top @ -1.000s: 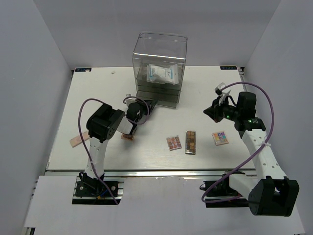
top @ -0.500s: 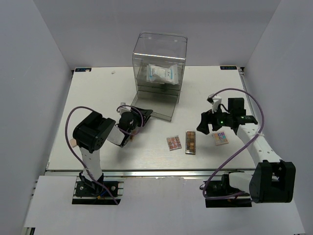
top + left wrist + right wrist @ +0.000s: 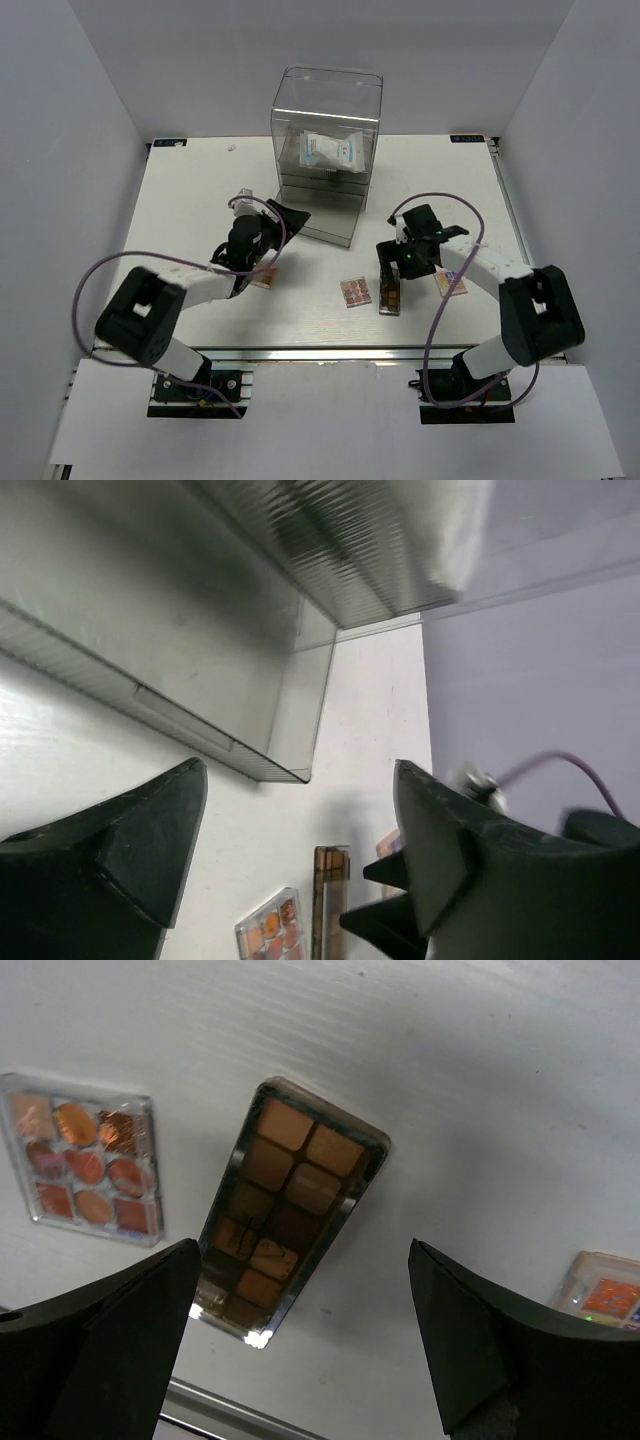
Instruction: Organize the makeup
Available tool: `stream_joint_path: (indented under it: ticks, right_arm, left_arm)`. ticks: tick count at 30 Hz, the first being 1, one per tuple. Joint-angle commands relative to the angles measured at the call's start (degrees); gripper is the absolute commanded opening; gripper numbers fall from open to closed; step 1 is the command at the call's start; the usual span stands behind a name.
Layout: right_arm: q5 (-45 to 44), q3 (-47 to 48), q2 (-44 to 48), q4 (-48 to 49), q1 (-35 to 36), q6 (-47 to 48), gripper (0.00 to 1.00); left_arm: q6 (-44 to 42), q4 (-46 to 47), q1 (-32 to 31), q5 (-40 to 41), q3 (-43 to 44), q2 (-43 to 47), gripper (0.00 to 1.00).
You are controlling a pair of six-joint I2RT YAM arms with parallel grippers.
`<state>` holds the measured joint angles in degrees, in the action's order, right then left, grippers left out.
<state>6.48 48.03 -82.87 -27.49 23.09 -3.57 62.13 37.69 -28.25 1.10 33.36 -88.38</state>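
Hovering over the long narrow palette [image 3: 285, 1210], which lies flat on the table [image 3: 180, 200] at lower centre-right of the top view, just beside the brown square palette [image 3: 85, 1165], the right jaws stand spread and empty. Left jaws, likewise released, face the clear drawer box [image 3: 200, 630] at upper centre, with a small palette [image 3: 262, 280] near them. Step in hand reads as picking the long palette; next move calls for descending and closing across its narrow width.

From above I see the white table [image 3: 180, 200]: clear drawer box [image 3: 327, 140] upper centre; brown palette [image 3: 264, 282] centre left; pink palette [image 3: 356, 292], long narrow palette [image 3: 285, 1210], multicoloured palette [image 3: 452, 287] lower centre.
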Motion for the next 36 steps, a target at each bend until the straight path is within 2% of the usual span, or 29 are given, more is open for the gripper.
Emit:
stream_joint_path:
  ticks: [1,2,6,9,13,19,22,25,26,31,32,34,36]
  right_arm:
    - [-4.46,3.64,-3.25,-1.26,1.16,-7.06,0.89]
    - [-4.81,3.82,-4.57,-0.73,1.6,-7.84,0.89]
    - [-5.95,3.74,-6.16,0.68,4.32,-9.34,0.89]
    - [-6.22,3.48,-7.39,1.12,5.64,-10.66,0.89]
    - [-11.3,3.56,-9.15,1.29,6.88,-10.32,0.88]
    - [-15.44,4.09,-12.14,0.24,6.97,-9.09,0.77]
    - [-16.32,4.61,-13.1,-0.02,6.97,-7.5,0.68]
    - [-15.88,5.32,-13.63,-0.11,6.97,-5.93,0.51]
    - [-15.45,5.41,-13.63,0.06,6.97,-5.14,0.41]
    - [-14.65,7.59,-12.15,1.91,6.88,2.77,0.11]
    - [-14.22,8.3,-11.62,2.78,6.88,6.87,0.02]
    - [-12.99,10.84,-8.91,3.93,6.79,13.81,0.0]
    - [-7.56,12.87,-5.75,5.07,6.53,18.93,0.0]
  left_arm:
    - [-12.71,-13.65,-0.23,2.67,0.65,12.91,0.84]
    - [-14.56,-16.05,-0.23,4.85,0.74,15.75,0.98]
    - [-23.96,-26.6,-0.23,11.28,0.39,28.41,0.98]
    - [-26.17,-33.81,-0.23,15.92,-1.01,36.86,0.98]
    - [-24.6,-43.03,-0.23,19.89,-3.74,45.12,0.98]
    - [-18.19,-49.2,-0.23,22.36,-8.22,52.86,0.98]
    - [-14.41,-52.27,-0.14,24.91,-8.93,54.19,0.98]
    - [-12.74,-53.51,-0.23,26.14,-9.28,54.98,0.98]
    - [-12.47,-53.69,-0.23,26.14,-9.46,55.07,0.98]
    - [-12.65,-54.22,-0.14,26.93,-9.28,55.42,0.98]
    - [-12.65,-54.3,-0.23,26.85,-9.2,55.42,0.98]
    - [-12.12,-54.48,-0.23,26.5,-9.2,54.98,0.98]
    - [-11.59,-55.09,-0.23,25.88,-9.02,54.28,0.98]
